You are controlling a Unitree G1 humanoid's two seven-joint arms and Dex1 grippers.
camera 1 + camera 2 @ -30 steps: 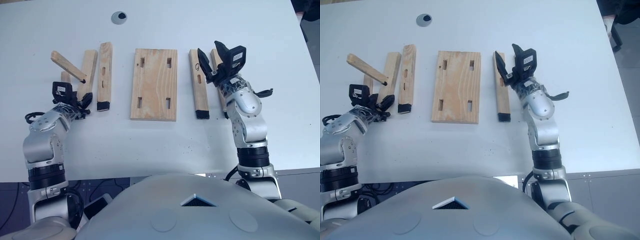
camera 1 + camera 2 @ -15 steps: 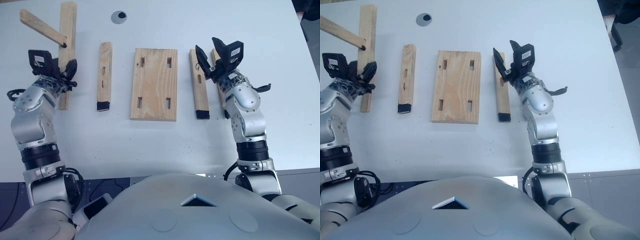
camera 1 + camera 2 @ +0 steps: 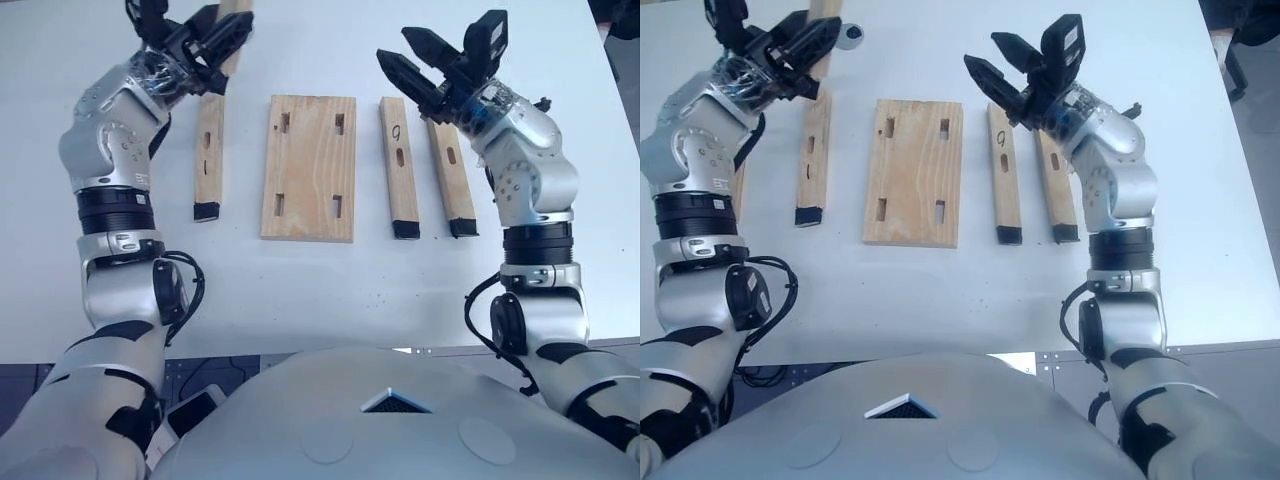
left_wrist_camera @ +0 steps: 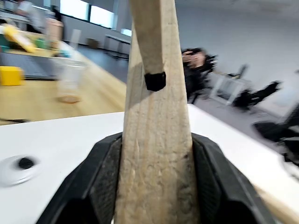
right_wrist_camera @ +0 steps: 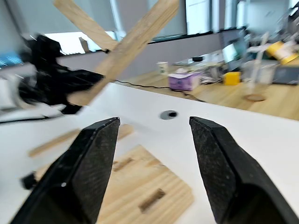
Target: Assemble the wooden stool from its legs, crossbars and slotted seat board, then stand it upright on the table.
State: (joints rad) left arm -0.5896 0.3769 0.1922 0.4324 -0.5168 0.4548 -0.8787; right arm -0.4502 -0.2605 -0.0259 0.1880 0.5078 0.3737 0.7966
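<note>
Found left claw (image 3: 205, 40) clamped on crossbar-fitted leg (image 4: 156, 154) above desk (image 3: 300, 285); right claw (image 3: 393, 45) spread, empty, over two lying legs (image 3: 399, 165). Noted seat board (image 3: 308, 165) flat mid-desk. Judged frame-joining in hand; recommend aligning crossbar (image 4: 149, 37) with another leg's slot next.

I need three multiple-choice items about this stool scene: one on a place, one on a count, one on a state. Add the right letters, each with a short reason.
1. Where does the seat board lie?
A. mounted on four legs
B. flat on the table, between loose legs
C. upright on its edge

2. How many slots are cut in it?
A. two
B. four
C. six

3. How is the right pincer?
A. shut on a leg
B. shut on a crossbar
C. open, holding nothing

Answers: 1 B, one leg lies on its left and two on its right. 2 B, two slots show near each short end. 3 C, its fingers stand wide apart with nothing between them.
</note>
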